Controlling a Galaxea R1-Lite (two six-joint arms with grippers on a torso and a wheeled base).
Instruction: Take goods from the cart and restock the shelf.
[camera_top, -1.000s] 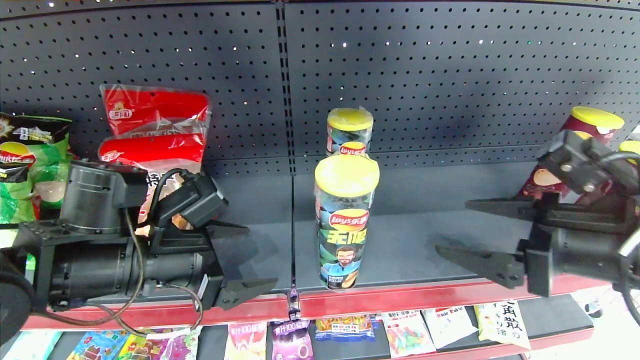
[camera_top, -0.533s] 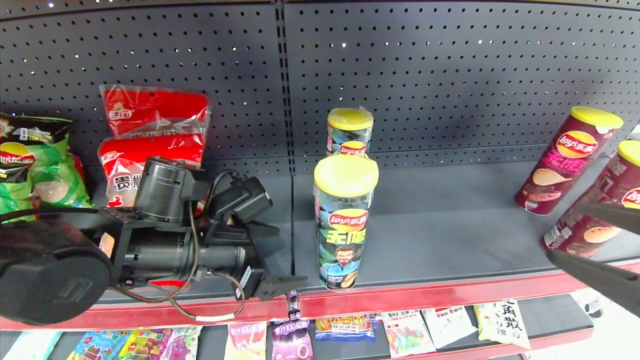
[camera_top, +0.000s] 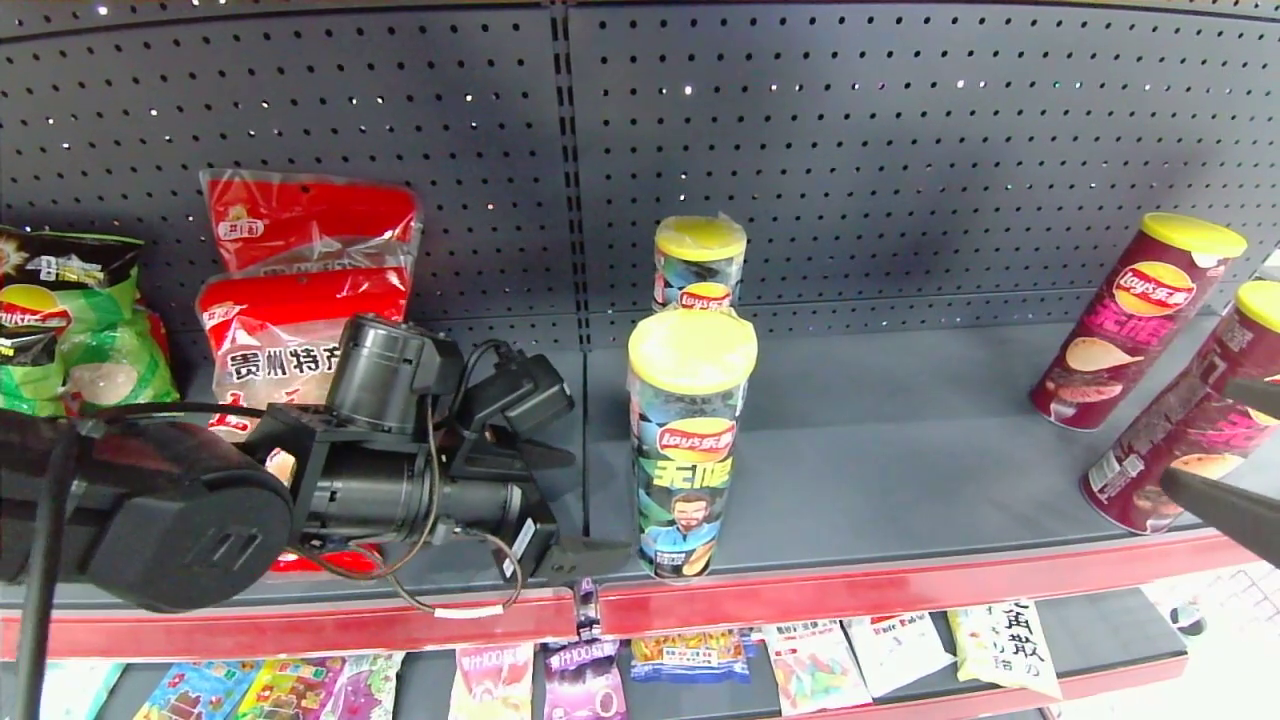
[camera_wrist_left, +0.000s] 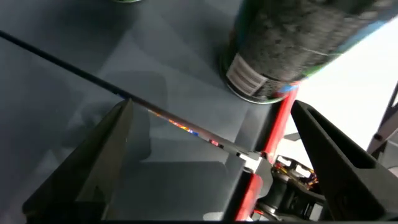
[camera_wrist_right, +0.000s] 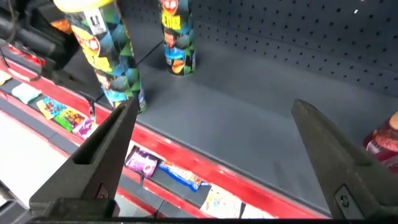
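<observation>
A blue-green chip can (camera_top: 690, 450) with a yellow lid stands at the front of the grey shelf (camera_top: 850, 590), with a second one (camera_top: 700, 262) behind it. My left gripper (camera_top: 585, 505) is open just left of the front can, low over the shelf's front edge and not touching it. In the left wrist view the can's base (camera_wrist_left: 280, 56) lies beyond the open left gripper (camera_wrist_left: 211, 162). My right gripper (camera_top: 1235, 450) is open at the far right, in front of two maroon chip cans (camera_top: 1140, 320). From the open right gripper (camera_wrist_right: 214, 155), both blue-green cans (camera_wrist_right: 106, 56) show across the shelf.
Red snack bags (camera_top: 300, 280) and green chip bags (camera_top: 60, 330) stand at the shelf's left. A bare stretch of shelf floor (camera_top: 900, 450) lies between the blue-green cans and the maroon ones. Small packets (camera_top: 690, 655) line the lower shelf. A pegboard wall (camera_top: 800, 150) backs everything.
My left arm has moved right, bringing its open gripper down beside the front can. My right arm has drawn back to the right edge, uncovering the maroon cans.
</observation>
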